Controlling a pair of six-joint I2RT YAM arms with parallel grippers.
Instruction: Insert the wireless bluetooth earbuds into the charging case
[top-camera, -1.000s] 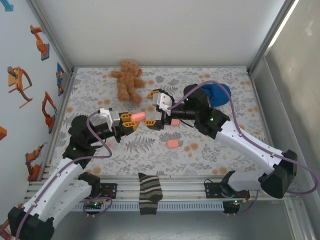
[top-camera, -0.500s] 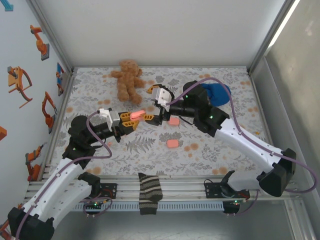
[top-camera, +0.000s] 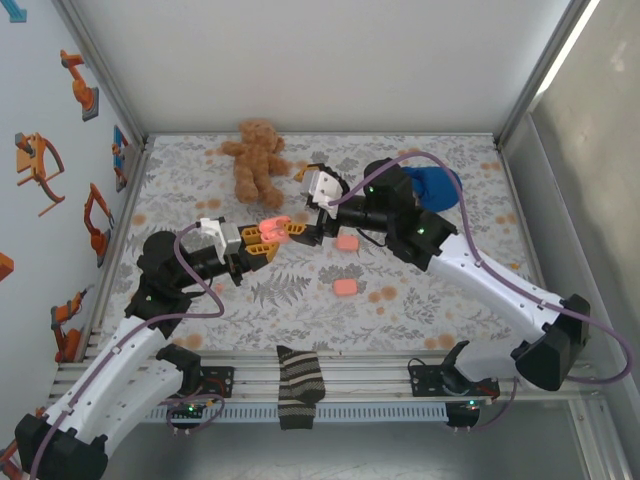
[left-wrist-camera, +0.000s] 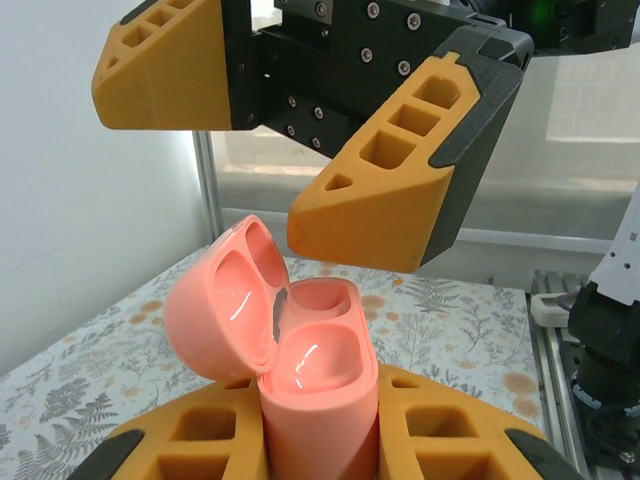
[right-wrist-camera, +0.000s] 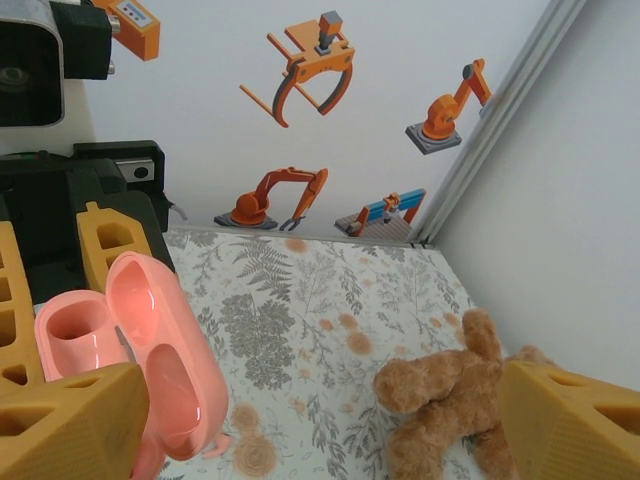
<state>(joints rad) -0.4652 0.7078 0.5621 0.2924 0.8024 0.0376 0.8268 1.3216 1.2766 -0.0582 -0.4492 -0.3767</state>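
Observation:
My left gripper (left-wrist-camera: 320, 445) is shut on the lower body of a salmon-pink charging case (left-wrist-camera: 318, 372), holding it upright above the table. Its lid (left-wrist-camera: 222, 300) hangs open to the left and both wells look empty. From above, the case (top-camera: 273, 224) sits at the tip of my left gripper (top-camera: 264, 239). My right gripper (top-camera: 297, 202) stands open right beside it, one finger (left-wrist-camera: 385, 200) just above the open case and nothing between its fingers. In the right wrist view, the case (right-wrist-camera: 130, 350) is at the left, and a tiny pink piece (right-wrist-camera: 216, 446), apparently one of the earbuds, lies on the cloth below its lid.
Two more pink cases (top-camera: 347, 242) (top-camera: 344, 287) lie on the floral cloth under my right arm. A brown teddy bear (top-camera: 255, 160) lies at the back and a blue cloth (top-camera: 437, 187) at the back right. A striped sock (top-camera: 299, 386) hangs over the front rail.
My right gripper has moved slightly back and up, staying beside the case. The case now shows its lid swung open. The left arm has barely shifted.

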